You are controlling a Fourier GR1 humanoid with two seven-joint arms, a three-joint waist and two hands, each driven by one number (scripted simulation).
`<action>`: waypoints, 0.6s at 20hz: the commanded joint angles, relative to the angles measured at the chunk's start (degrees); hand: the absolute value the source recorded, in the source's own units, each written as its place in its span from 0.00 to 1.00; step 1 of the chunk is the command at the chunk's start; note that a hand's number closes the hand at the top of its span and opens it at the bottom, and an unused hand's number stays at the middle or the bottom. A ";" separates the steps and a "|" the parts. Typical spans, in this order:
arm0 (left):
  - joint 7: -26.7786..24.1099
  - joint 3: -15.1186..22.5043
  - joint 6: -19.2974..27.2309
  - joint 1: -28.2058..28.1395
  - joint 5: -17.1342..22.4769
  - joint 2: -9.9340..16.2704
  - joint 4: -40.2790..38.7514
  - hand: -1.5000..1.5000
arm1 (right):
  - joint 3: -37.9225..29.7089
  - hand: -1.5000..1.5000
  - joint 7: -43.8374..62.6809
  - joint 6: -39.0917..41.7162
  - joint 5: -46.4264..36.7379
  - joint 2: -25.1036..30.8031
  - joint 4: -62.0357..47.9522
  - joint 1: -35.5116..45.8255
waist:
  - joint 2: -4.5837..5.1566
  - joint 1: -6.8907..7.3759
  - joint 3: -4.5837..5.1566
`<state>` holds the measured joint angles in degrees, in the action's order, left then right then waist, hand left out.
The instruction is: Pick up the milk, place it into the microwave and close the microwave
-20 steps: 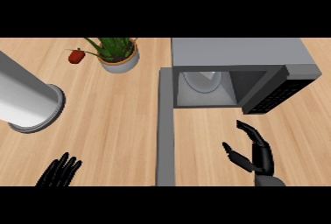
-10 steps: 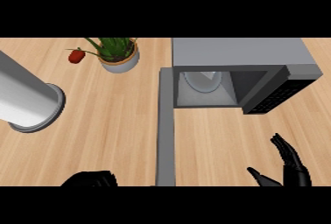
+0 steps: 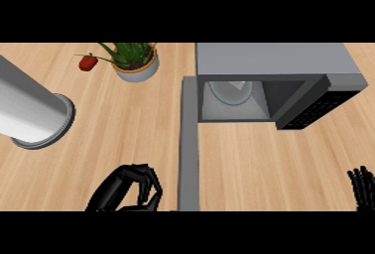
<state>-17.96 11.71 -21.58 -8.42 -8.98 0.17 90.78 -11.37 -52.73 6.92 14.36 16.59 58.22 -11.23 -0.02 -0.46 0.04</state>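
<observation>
No milk carton is seen anywhere on the light wooden desk (image 3: 242, 163). The grey box-shaped microwave (image 3: 271, 84) stands open, door (image 3: 188, 144) swung out; inside, the lower part of a pale, angular object, likely the milk, is made out on a glass turntable. Left robot hand (image 3: 132, 191) is curled, holding nothing; right robot hand (image 3: 362, 186) shows straight fingers. Judged: milk picked up and placed in the microwave; door still to be closed.

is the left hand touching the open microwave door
Apart. The head view shows bare counter between the curled left hand and the microwave door.

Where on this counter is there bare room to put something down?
Bare wood lies between the grey cylinder and the open microwave door, and in front of the microwave toward the right hand. The back left is crowded by the potted plant and red fruit.
</observation>
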 commanded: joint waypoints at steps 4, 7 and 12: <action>5.80 6.02 -4.09 8.59 -6.29 1.21 -9.96 1.00 | -2.36 0.00 -2.54 6.64 2.37 4.05 1.66 -4.75 | 0.06 -1.04 -0.01; 5.19 11.92 -2.90 12.27 -8.64 -0.15 -18.28 1.00 | -2.57 0.00 -0.73 7.47 2.88 4.58 -0.17 -3.31 | 0.20 -1.28 0.01; 7.10 24.25 2.53 16.34 -5.10 -0.17 -25.43 1.00 | -1.62 0.00 -1.07 6.47 1.93 3.97 2.10 -2.80 | 0.16 -1.15 0.05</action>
<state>-11.11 26.91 -23.10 4.90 -15.20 0.07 72.53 -13.65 -52.70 12.20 16.69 20.92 57.91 -12.45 0.07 -1.26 0.00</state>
